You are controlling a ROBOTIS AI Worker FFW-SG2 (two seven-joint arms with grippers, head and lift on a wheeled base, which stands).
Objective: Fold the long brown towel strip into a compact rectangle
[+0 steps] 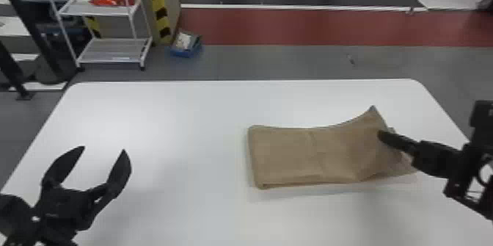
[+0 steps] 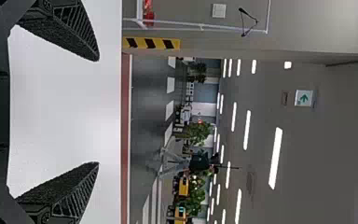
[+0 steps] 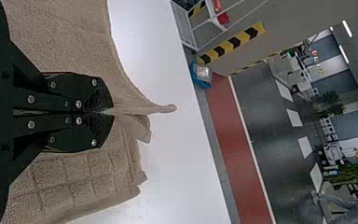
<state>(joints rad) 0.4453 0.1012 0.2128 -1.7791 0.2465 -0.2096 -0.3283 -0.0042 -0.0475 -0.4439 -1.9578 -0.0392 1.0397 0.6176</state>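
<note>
On the right half of the white table lies the brown towel (image 1: 289,157), folded in layers, its right end raised to a peak. My right gripper (image 1: 382,136) is at that raised end. In the right wrist view, my right gripper (image 3: 113,112) is shut on a pinched ridge of the towel (image 3: 70,28), and a waffle-textured layer spreads beside it. Over the table's left part my left gripper (image 1: 104,149) stands open, well apart from the towel. The left wrist view has the left gripper (image 2: 98,112) with its fingers wide apart and nothing between them.
The white table (image 1: 176,116) has rounded far corners. Beyond it on the floor stand a white wire shelf (image 1: 110,50) and a blue box (image 1: 186,45), at the far left. A striped pillar (image 1: 159,6) rises behind the shelf.
</note>
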